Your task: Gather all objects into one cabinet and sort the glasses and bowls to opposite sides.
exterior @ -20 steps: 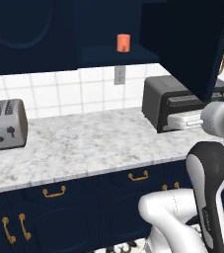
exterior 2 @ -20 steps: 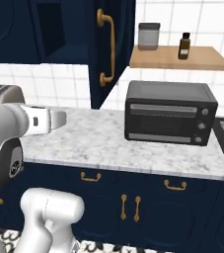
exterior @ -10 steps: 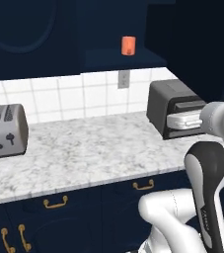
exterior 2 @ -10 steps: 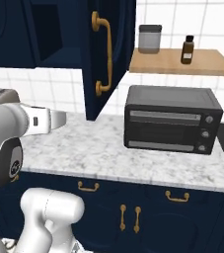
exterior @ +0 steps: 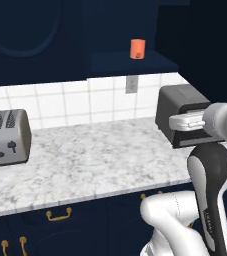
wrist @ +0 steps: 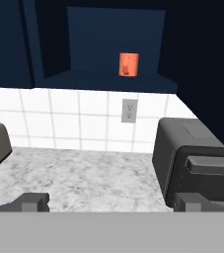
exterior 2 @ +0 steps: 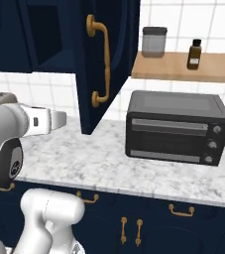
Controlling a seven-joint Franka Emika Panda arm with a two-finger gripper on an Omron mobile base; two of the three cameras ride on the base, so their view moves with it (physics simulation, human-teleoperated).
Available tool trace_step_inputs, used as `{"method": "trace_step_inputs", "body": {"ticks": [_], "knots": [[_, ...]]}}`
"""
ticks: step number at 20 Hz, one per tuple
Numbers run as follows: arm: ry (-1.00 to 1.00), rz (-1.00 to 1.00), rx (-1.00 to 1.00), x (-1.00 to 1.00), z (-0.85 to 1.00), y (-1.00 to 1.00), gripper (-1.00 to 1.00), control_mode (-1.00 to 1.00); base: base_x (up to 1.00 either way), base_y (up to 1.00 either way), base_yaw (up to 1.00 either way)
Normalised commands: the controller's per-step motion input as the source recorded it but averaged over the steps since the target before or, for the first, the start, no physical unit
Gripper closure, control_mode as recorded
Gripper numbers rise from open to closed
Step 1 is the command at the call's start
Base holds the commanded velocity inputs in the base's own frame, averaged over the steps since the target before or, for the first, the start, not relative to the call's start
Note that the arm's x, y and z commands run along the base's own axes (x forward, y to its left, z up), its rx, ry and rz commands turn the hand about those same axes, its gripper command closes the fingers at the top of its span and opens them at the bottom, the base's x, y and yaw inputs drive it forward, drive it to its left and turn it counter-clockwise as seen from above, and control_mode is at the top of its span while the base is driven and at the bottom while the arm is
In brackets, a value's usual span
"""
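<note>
1. A marble counter runs under white wall tiles, with a toaster far left of the toaster oven.
2. The open navy cabinet hangs above the oven's left; one orange-red cup stands on its shelf.
3. My pincer is spread wide, empty.

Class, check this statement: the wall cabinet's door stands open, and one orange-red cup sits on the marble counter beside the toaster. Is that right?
One detail is wrong. The orange-red cup sits on the shelf inside the open wall cabinet, not on the counter beside the toaster. The left base view shows this. The door does stand open, as the right base view shows.
</note>
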Motion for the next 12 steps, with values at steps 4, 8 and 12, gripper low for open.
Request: {"method": "trace_step_inputs", "body": {"ticks": [4, 8, 12], "knots": [[0.0, 0.0, 0.0, 0.0, 0.0, 0.0, -1.0, 1.0, 0.36, 0.0, 0.07], [0.0, 0.0, 0.0, 0.0, 0.0, 0.0, -1.0, 1.0, 0.25, 0.0, 0.14], [0.0, 0.0, 0.0, 0.0, 0.0, 0.0, -1.0, 1.0, 0.11, 0.0, 0.05]]}}
